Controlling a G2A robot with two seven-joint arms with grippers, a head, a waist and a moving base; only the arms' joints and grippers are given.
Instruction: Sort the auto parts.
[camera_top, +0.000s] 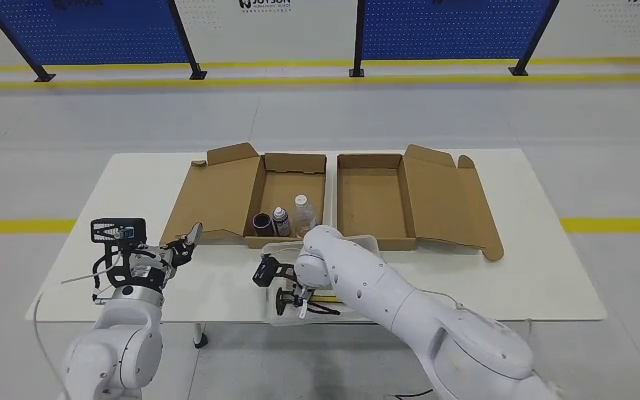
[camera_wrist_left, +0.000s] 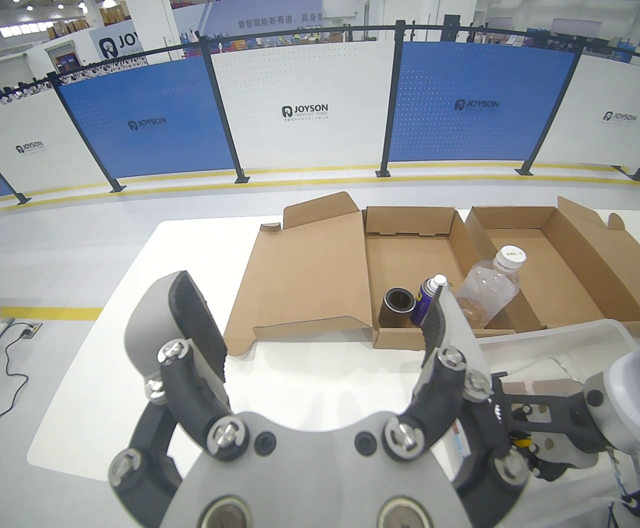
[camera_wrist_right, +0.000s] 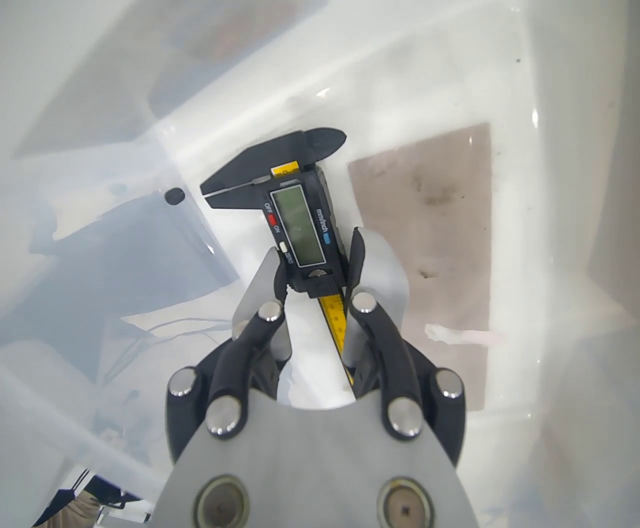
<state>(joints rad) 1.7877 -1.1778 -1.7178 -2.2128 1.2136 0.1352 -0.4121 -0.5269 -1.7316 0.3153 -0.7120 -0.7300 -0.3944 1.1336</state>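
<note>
At the counter's (camera_top: 540, 280) near edge, the right gripper (camera_wrist_right: 317, 247) sits inside a clear plastic bin (camera_wrist_left: 575, 332), its fingers pinching a digital caliper (camera_wrist_right: 295, 225). The left gripper (camera_wrist_left: 312, 287) hovers near the near-left corner with fingers spread and nothing between them. A black cylinder (camera_wrist_left: 398, 306), spray can (camera_wrist_left: 427, 295) and bottle (camera_wrist_left: 487, 290) already sit in the left cardboard box (camera_top: 296, 168). Sorting looks partly done, and the caliper has yet to reach a box.

In the top view the right arm (camera_top: 400, 300) covers most of the clear bin (camera_top: 366, 240) at the near edge of the bench (camera_top: 520, 280), hiding part of its contents. The yellow beam of the caliper (camera_wrist_right: 300, 225) runs under the right end effector (camera_wrist_right: 317, 252), its far end hidden. A finger of the left end effector (camera_wrist_left: 310, 287) covers one side of the spray can (camera_wrist_left: 424, 295).
</note>
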